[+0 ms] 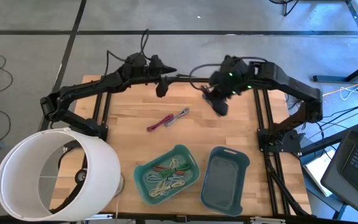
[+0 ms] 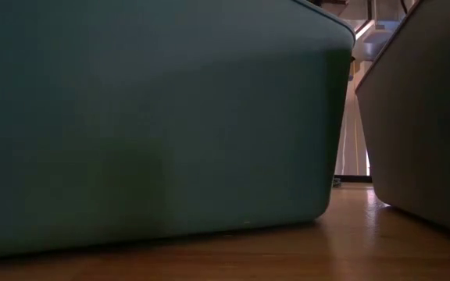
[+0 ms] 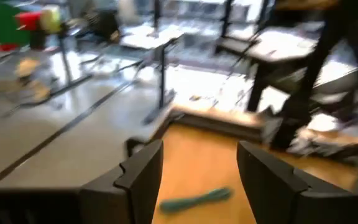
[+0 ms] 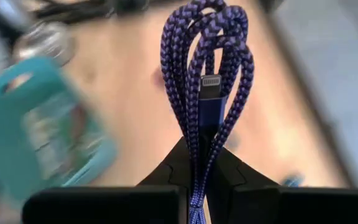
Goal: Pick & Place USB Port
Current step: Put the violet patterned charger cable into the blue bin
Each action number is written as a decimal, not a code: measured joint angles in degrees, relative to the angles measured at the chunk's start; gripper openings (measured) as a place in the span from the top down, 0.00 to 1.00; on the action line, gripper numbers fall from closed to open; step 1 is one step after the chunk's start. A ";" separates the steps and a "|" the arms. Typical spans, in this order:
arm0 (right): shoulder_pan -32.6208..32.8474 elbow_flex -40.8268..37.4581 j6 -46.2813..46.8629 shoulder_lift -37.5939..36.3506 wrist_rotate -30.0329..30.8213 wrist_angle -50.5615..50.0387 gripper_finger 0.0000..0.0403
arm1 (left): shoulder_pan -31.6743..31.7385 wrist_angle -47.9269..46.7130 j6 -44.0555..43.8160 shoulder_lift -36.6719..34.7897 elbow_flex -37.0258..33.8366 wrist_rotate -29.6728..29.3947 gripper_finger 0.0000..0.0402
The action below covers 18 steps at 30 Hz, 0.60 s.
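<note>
- right gripper [image 4: 199,163] pinches a coiled purple braided cable [image 4: 205,74], lifted at table's 1 o'clock
- cable looks light, floppy; grip across the bundled loops
- left gripper [image 3: 199,180] half open, moving at 12 o'clock

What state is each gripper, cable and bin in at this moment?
Right gripper: shut on the purple braided cable, raised above the table.
Left gripper: open, holding nothing.
Red and grey cables: lying loose on the table.
Green bin: holds several cables.
Blue bin: looks empty.
</note>
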 joint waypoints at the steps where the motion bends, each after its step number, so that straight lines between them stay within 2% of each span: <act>1: 0.52 0.00 2.16 -0.54 -1.37 -2.43 0.95 | 0.55 -1.21 0.47 0.01 0.00 -1.08 0.50; 4: 2.09 0.02 8.74 -1.34 -3.90 -8.05 0.95 | 2.15 -2.50 0.87 0.00 0.00 -2.51 0.50; 9: 6.02 -0.73 18.85 -1.69 -4.11 -13.77 0.95 | 3.86 -2.67 0.21 0.00 0.00 -2.26 0.50; 13: 10.15 -3.90 26.82 -1.65 -3.66 -13.97 0.95 | 4.40 -2.84 -0.60 0.00 0.00 -1.95 0.50; 18: 16.42 -11.63 39.61 -1.65 -3.42 -12.26 0.95 | 4.48 -2.99 0.06 0.00 0.00 -1.96 0.50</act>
